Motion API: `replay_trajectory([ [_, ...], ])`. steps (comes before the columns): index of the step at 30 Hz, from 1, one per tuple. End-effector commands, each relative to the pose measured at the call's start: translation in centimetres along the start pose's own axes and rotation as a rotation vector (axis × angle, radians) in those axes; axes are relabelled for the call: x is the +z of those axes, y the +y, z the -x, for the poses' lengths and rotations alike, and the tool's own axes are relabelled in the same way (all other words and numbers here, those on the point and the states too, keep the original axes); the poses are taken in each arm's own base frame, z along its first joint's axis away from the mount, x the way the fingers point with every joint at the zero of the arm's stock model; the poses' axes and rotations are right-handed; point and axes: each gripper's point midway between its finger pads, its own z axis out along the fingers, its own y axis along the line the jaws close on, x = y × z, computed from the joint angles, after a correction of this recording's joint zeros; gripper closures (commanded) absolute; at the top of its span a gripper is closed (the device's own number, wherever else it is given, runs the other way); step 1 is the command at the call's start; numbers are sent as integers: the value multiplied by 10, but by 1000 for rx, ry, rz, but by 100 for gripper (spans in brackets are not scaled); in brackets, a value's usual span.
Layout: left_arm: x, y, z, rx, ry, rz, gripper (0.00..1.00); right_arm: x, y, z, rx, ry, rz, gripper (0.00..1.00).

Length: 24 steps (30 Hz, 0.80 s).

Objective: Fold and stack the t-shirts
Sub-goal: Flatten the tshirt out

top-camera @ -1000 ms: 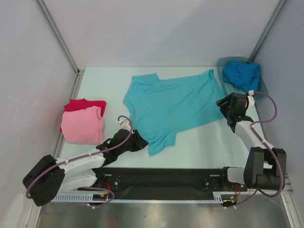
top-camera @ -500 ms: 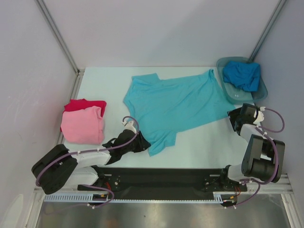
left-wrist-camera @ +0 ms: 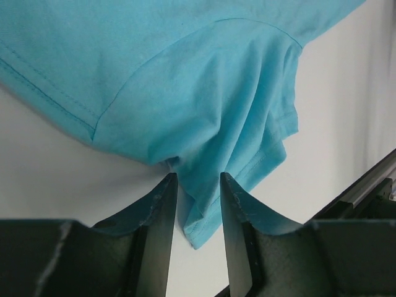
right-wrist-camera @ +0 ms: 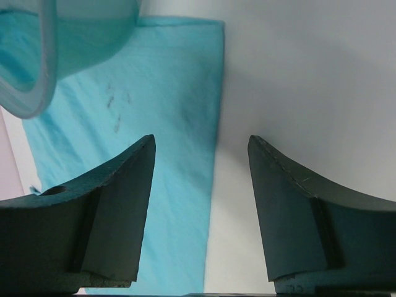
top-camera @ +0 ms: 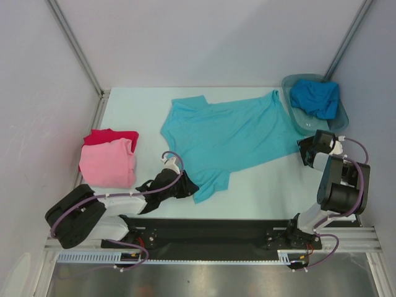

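Left wrist view: the near sleeve of the turquoise t-shirt [left-wrist-camera: 204, 93] runs straight in between the fingers of the left claw [left-wrist-camera: 195, 179], its hem corner reaching past the fingertips toward the wrist. The dark fingers stand partly closed on either side of that sleeve. Whether they pinch the cloth or only straddle it, I cannot tell. The fabric bunches into soft folds that gather just ahead of the tips, with a stitched hem along the sleeve's edge.

From above, the shirt lies spread flat on the pale table [top-camera: 266, 185], stretching from the left claw [top-camera: 185, 185] across to the right claw [top-camera: 307, 151] at its far hem corner. The right claw [right-wrist-camera: 201, 142] is spread wide and holds nothing. The shirt's straight hem lies under its left finger and bare table under the other.

Beyond the right claw sits the grey translucent tub [top-camera: 303, 124] with a crumpled deeper blue t-shirt [top-camera: 315, 98] in it. Well to the left of the left claw, a folded pink t-shirt [top-camera: 110, 164] lies on a red t-shirt [top-camera: 108, 135] — both matte, soft cotton.
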Motion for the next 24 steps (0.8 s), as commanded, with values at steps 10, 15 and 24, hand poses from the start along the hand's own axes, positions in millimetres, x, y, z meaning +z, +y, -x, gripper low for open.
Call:
replay_trajectory([
  [10,14,-18,8,-7,-22,-56,61,24,-7,8,26,-16,-63,35],
  [15,12,-18,8,-12,-22,-56,64,28,-12,7,46,-8,-76,45],
  [24,-10,-26,22,0,-60,-57,67,30,-9,3,54,13,-63,70],
])
